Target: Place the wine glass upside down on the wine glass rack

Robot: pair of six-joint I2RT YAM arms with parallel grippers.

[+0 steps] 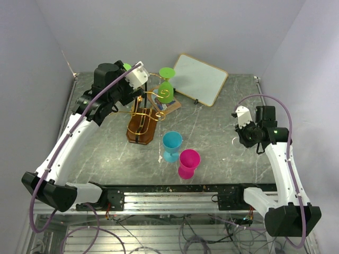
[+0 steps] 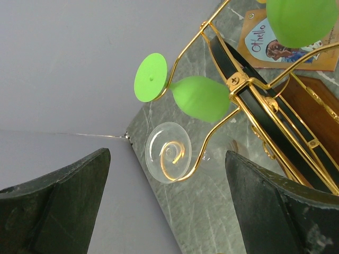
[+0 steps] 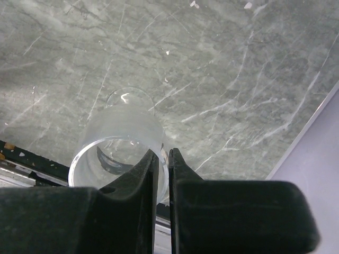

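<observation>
Over on the right of the worktop (image 1: 222, 143), the right end effector (image 3: 163, 154) is clenched on the rim wall of a clear glass (image 3: 124, 132), one finger inside, one outside. Its foot shows beyond the bowl; I take it for the wine glass. Can't tell if it stands on the worktop or is lifted. Far left, the rack (image 1: 142, 126) sits well apart from it. By the rack, the left end effector (image 2: 167, 159) is released, fingers wide, hovering beside a scroll arm where a clear foot (image 2: 156, 145) hangs; two green glasses (image 1: 166, 92) hang there too.

Risks, my guess: the pinch is on thin rim only, so the clear glass may slip or swing when turned upside down. The path to the rack runs by the blue cup (image 1: 172, 144) and pink cup (image 1: 188, 161); a low carry could knock them. The left arm crowds the rack, so the arms could clash. Missing the wire slot could drop the clear glass.
</observation>
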